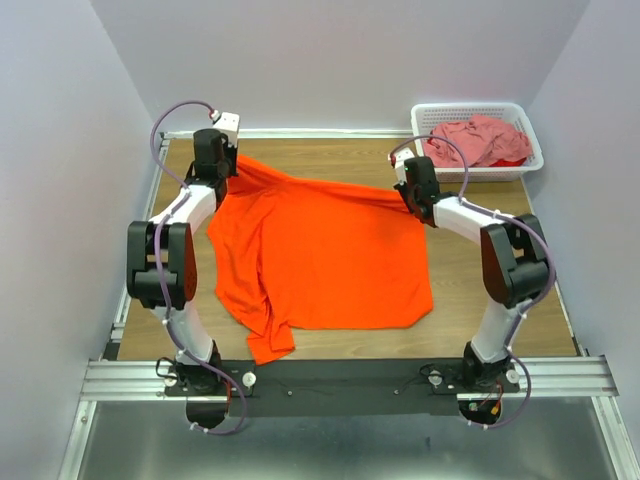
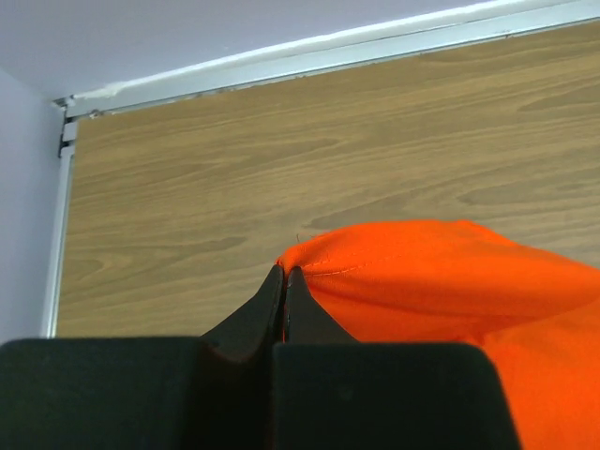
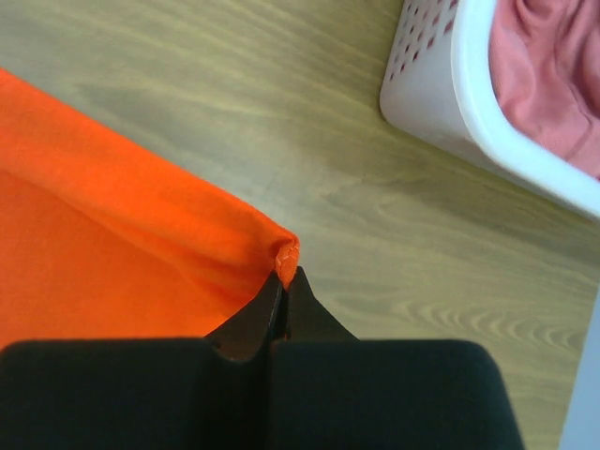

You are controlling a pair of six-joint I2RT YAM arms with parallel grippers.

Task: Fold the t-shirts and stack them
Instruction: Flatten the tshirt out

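As tools pinch its corners, orange t-shirt between

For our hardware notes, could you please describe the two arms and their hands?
The left arm and right arm have white links, bulky black joint housings and looping lilac cables. The left hand and right hand each have two slim, tapering black fingers.

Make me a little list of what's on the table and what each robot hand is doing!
orange t-shirt: spread out on the table, not folded
left gripper: shut, pinching one far corner of the orange t-shirt
right gripper: shut, pinching the other far corner
pink t-shirt: crumpled inside the basket
basket: white, at the far right corner of the table
stack: not started yet
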